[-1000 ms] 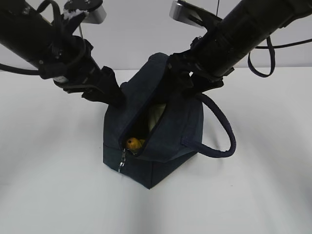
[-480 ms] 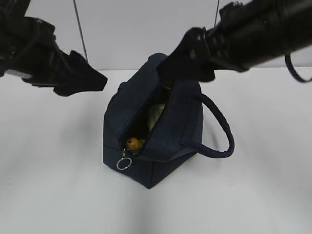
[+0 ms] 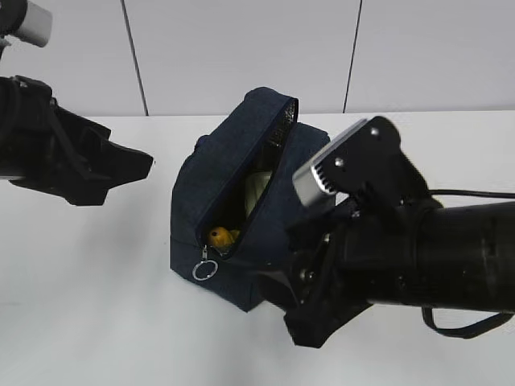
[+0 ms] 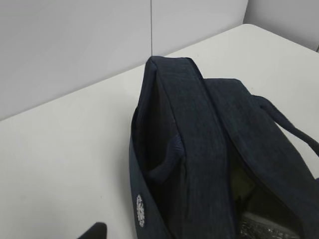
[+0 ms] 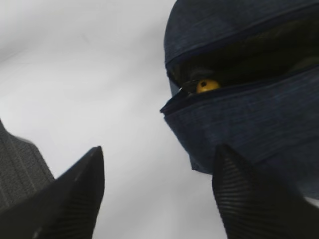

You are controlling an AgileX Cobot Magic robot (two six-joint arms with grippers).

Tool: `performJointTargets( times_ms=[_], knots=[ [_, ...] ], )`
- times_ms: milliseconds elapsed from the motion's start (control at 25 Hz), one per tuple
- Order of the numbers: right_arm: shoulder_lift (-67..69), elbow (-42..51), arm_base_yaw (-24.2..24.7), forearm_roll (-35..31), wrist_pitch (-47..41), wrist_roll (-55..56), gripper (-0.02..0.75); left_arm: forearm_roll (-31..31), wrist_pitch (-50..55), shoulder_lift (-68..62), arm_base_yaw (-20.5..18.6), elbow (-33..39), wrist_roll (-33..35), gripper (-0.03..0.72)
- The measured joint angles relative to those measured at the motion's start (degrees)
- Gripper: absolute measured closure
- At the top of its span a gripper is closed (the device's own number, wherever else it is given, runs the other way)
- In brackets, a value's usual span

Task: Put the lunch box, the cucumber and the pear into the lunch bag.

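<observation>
Bag (image 3: 241,201) of dark navy fabric is seen standing upright at the centre of the white bench (image 3: 96,322), its top zipper partly undone with the ring pull (image 3: 204,270) hanging at the near end. Inside the slit, the yellow-orange pear (image 3: 219,236) is lodged at the near end, and a pale green lid of the lunch box (image 3: 256,190) is glimpsed deeper in. No cucumber can be made out. The left hand (image 3: 133,165) is held at 9 o'clock of the bag, apart from it; it is more than half open. The right hand (image 5: 159,199) is held at 5 o'clock of the bag, fingers spread wide with nothing between them.
</observation>
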State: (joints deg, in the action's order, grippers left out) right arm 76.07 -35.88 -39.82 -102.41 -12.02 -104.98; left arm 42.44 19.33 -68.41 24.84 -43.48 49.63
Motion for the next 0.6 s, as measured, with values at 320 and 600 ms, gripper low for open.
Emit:
performJointTargets(
  times_ms=[320,600],
  knots=[
    [6.55,-2.07,0.00,-0.39,-6.15,-0.60,0.346,0.13,-0.32,0.00,0.00,0.00,0.05,0.271],
    [6.90,-4.13,0.00,-0.39,-12.51,-0.60,0.483,0.13,-0.11,0.00,0.00,0.00,0.05,0.272]
  ],
)
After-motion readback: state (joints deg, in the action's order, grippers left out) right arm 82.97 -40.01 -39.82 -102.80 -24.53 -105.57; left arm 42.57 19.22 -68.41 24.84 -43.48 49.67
